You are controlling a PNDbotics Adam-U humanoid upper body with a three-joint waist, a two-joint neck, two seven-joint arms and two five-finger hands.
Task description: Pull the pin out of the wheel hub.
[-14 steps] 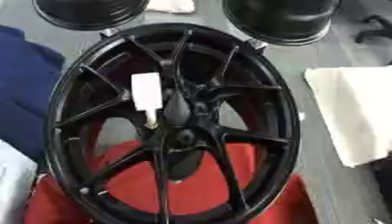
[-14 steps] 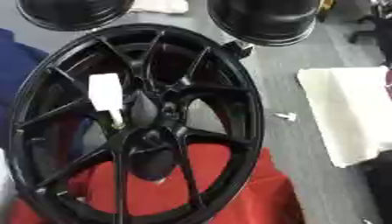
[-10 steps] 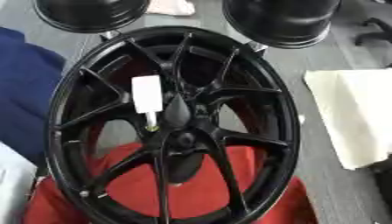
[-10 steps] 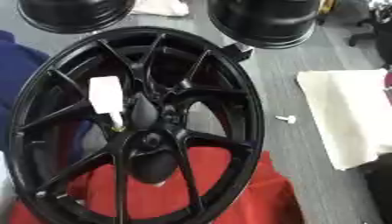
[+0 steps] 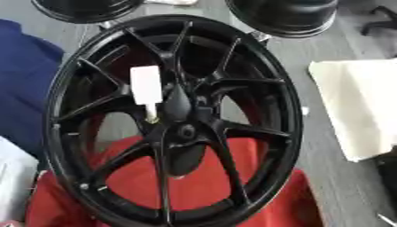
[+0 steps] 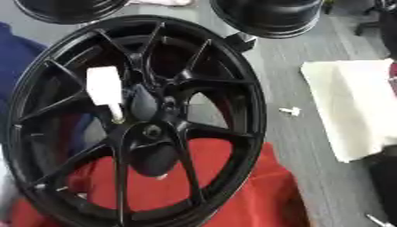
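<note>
Left eye view and right eye view both look down on a grey floor (image 6: 267,88) where neither robot hand shows, so their state cannot be told. Nearest, a red cloth (image 5: 201,181) lies under the lower part of a large black wheel (image 5: 70,80) that fills most of the picture. At the wheel's middle sits the wheel hub (image 5: 184,132), and just beside it, up and to the left, a pin (image 5: 147,88) with a white blocky head and a short brass-coloured tip stands in the hub area, not pulled out. No writing or brand can be read on the wheel or the pin. A blue cloth (image 5: 21,88) lies at the left, a white cloth (image 6: 349,106) at the right. Only the right eye view clearly shows a small white piece (image 6: 291,111) on the floor between wheel and white cloth. Farthest, two more black rims (image 5: 283,15) stand along the far edge.
</note>
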